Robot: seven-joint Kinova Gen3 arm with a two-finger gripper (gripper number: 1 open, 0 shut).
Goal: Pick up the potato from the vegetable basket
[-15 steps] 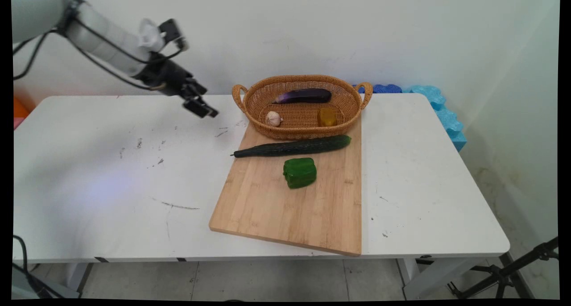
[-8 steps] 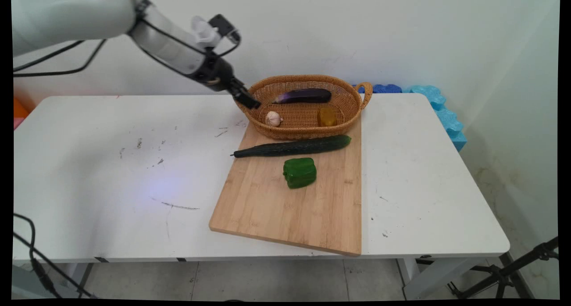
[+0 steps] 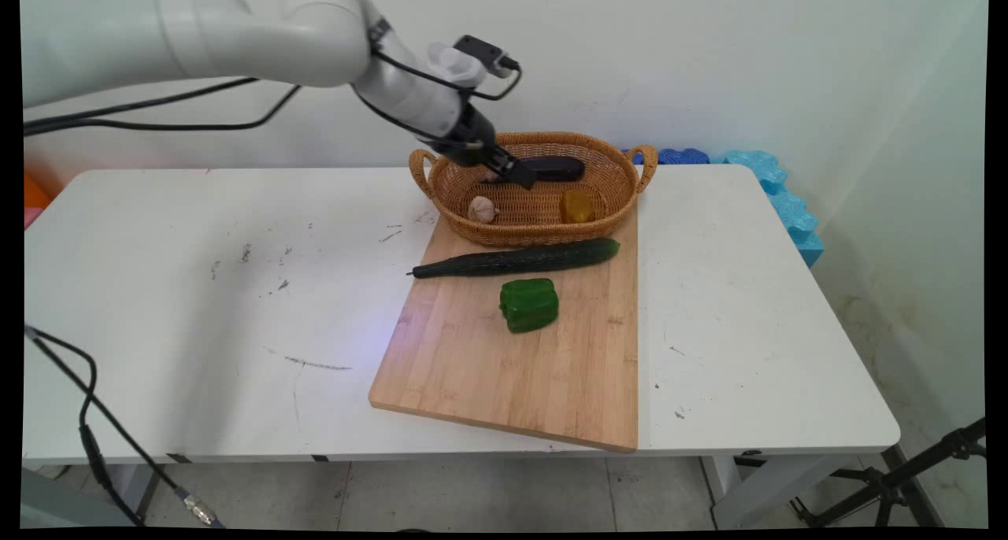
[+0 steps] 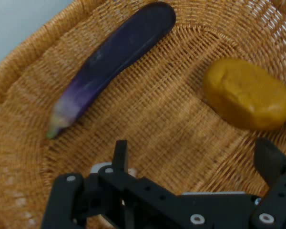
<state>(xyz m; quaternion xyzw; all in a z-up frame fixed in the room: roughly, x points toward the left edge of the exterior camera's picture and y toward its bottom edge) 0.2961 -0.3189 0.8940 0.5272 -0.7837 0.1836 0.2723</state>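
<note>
Since a sec ago your arm has swung right from over the bare tabletop [image 3: 197, 288] to above the wicker basket [image 3: 622, 201]; nothing else has shifted. Now, left to right: garlic bulb [image 3: 483, 208] sits at the basket's left end, and your gripper [image 3: 521, 177] hangs over the basket interior, jaws spread wide w/ nothing between them. Eggplant [image 4: 109, 59] lies along the basket's back wall, long axis running left-right in the main view, stem end toward the jaws; from the main view the jaws cover that stem end. In the hand view it sits ahead and left of the jaws, on a diagonal to them. Yellow lump [image 4: 248, 93] rests ahead-right, nearer the right finger. In front of the basket, cucumber [image 3: 516, 260] and green pepper [image 3: 529, 305] lie on the cutting board [image 3: 551, 382], apart from the gripper.
</note>
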